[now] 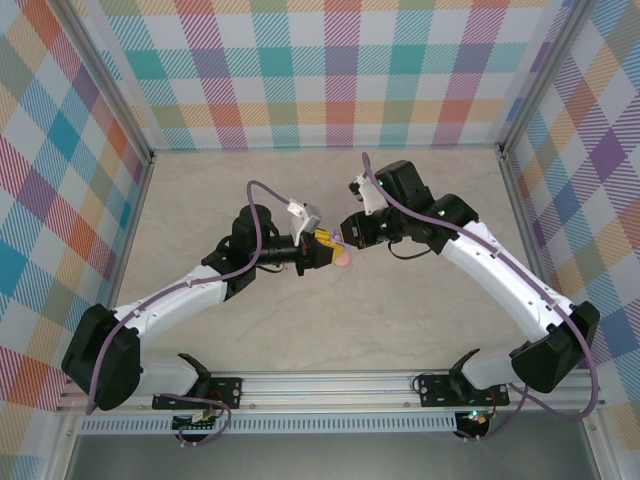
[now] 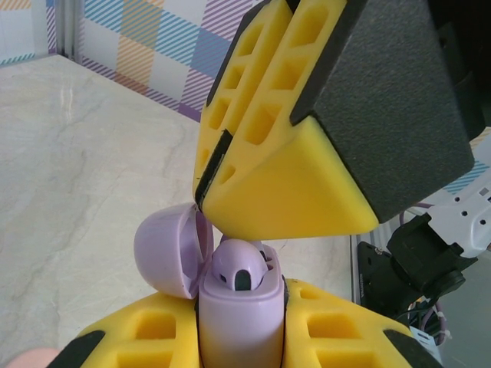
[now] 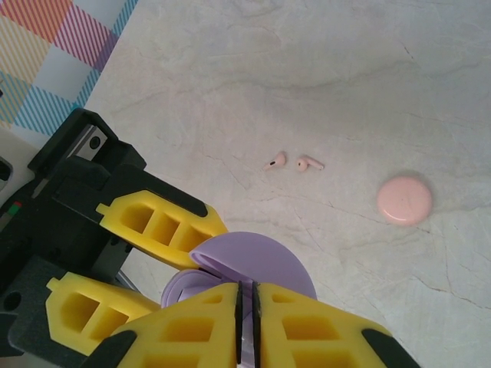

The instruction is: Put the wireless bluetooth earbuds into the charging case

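Note:
My left gripper point(image 2: 242, 337) is shut on a purple charging case point(image 2: 239, 318), held upright above the table with its lid point(image 2: 169, 249) swung open. One purple earbud point(image 2: 239, 268) sits in the case. My right gripper point(image 3: 247, 307) is directly over the open case. Its yellow fingers point(image 2: 276, 176) are pressed together on a thin purple piece that looks like the second purple earbud's stem. Both grippers meet at the table's middle, left point(image 1: 320, 247) and right point(image 1: 346, 234). Two pale pink earbuds point(image 3: 275, 161) point(image 3: 309, 163) lie loose on the table.
A closed pale pink round case point(image 3: 404, 199) lies on the marble table to the right of the pink earbuds, just below the grippers in the top view point(image 1: 343, 259). Checked walls point(image 1: 320, 70) enclose the table on three sides.

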{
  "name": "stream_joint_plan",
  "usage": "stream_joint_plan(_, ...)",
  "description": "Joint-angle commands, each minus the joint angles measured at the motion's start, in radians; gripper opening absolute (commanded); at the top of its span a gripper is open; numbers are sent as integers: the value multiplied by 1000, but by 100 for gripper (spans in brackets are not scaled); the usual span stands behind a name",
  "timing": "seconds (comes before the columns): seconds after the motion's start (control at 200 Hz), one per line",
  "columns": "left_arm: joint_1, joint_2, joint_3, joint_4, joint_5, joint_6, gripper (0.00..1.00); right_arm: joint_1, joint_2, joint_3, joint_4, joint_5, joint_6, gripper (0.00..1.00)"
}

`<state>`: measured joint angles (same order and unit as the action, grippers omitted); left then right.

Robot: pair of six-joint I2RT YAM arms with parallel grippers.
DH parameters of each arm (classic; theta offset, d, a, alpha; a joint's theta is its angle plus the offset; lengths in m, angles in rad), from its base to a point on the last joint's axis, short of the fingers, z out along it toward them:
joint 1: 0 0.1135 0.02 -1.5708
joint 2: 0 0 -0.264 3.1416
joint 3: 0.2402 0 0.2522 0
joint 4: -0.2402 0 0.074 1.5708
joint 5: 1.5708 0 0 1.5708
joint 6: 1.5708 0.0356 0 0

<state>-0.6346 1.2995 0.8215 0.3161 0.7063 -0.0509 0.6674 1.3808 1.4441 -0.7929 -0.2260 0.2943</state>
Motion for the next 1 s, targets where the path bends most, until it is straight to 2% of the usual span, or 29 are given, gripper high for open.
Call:
stream_joint_plan(0.0, -16, -19, 4, 15, -1, 19, 11, 0, -3, 26, -26, 47, -6, 18)
stream_joint_plan(0.195, -17, -26, 20, -16, -13, 25, 11, -14, -55, -2, -10, 222, 65, 18)
stream_joint_plan(0.325, -17, -56, 19, -18, -14, 28, 11, -63, -42, -16, -37, 226, 105, 18)
stream_joint_plan(0.53, -16, -106, 30, -20, 32, 29, 11, -105, -34, -65, 23, 62, 111, 17)
stream_joint_plan(0.725, -17, -126, 33, 24, 68, 11, 11, -118, -34, -111, 132, -155, 103, 14)
stream_joint_plan(0.995, -17, -120, 14, 80, 88, -24, 11, -147, -55, -171, 267, -347, 147, 13)
